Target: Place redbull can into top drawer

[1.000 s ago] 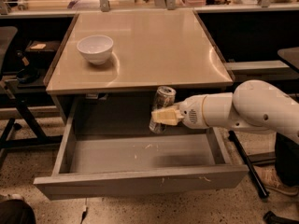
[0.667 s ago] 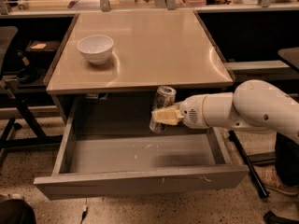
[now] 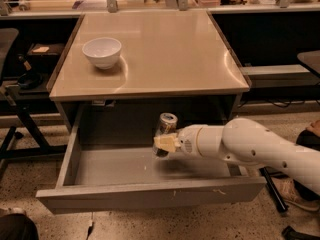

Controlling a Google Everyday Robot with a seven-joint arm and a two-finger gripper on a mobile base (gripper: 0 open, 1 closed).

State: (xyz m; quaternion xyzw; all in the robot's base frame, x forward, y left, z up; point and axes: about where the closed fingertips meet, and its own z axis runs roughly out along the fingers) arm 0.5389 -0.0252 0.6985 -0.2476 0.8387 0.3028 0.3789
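Observation:
The redbull can [image 3: 166, 125] is a slim silver can, slightly tilted, inside the open top drawer [image 3: 150, 195] near the middle of its back. Its base is at or just above the grey drawer floor. My gripper [image 3: 167, 143] reaches in from the right on a white arm and is shut on the can's lower half with its cream fingers [image 3: 164, 143]. The drawer is pulled fully out below the beige-topped table [image 3: 170, 59].
A white bowl [image 3: 102, 51] stands on the table's left part. A dark chair frame [image 3: 20, 119] stands left of the drawer. Counters with clutter run along the back. A dark leg and shoes lie on the floor at the right [image 3: 290, 194].
My gripper has moved the can down and a little to the left, from level with the table's underside into the drawer.

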